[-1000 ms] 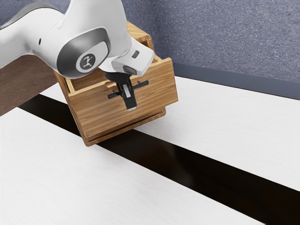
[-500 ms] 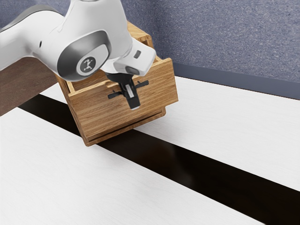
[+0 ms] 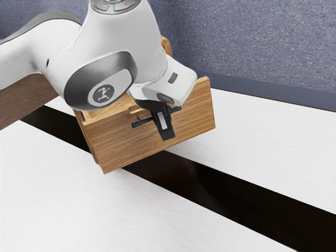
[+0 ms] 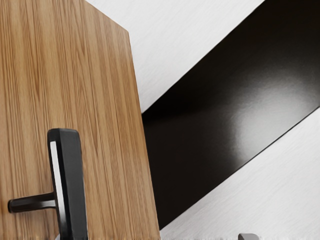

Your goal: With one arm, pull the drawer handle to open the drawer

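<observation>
drawer part-way out, hand at the handle

the wooden drawer (image 3: 194, 113) stands part-way out of its cabinet (image 3: 118, 149), its front panel jutting toward the exterior view's right, past the cabinet's lower edge. the cabinet sits at an angle on the white worktop (image 3: 262, 142), across a broad black stripe (image 3: 226, 197) that crosses the worktop on a slant. the white arm (image 3: 105, 58) comes in from the exterior view's left and bends down over the drawer's top. the fingers (image 3: 166, 129) point down along the front panel and cross the middle of the black handle (image 3: 140, 123). one lies over the bar on the near side and the other is hidden, so i cannot tell whether they clamp the bar or merely rest against it. in the wrist view the handle's bar stands off the wood grain on a short post, with the stripe beyond the panel's edge.
</observation>
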Motion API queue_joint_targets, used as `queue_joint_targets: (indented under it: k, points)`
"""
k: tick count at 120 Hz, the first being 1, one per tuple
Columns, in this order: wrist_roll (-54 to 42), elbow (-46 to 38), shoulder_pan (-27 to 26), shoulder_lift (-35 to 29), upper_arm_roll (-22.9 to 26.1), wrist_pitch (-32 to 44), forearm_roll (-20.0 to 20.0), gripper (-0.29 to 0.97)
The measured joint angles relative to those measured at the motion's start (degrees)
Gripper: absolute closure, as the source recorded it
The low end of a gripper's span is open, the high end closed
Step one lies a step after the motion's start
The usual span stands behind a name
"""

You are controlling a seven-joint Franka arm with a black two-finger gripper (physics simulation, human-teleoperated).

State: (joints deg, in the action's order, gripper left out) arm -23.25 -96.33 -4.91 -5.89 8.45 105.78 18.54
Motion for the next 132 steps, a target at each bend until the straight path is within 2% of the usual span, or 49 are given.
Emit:
queue_joint_targets:
  k: [37, 67, 83, 132]
  points:
    - [1.37, -0.85, 0.32, -1.44, 0.24, 0.09, 0.22, 0.45]
    - [2.02, -0.86, 0.20, -1.55, 0.15, 0.05, 0.20, 0.43]
    - [2.25, -0.87, 0.12, -1.63, 0.14, -0.10, 0.17, 0.39]
    - [2.44, -0.51, -0.18, -2.82, 0.19, -0.45, 0.00, 0.16]
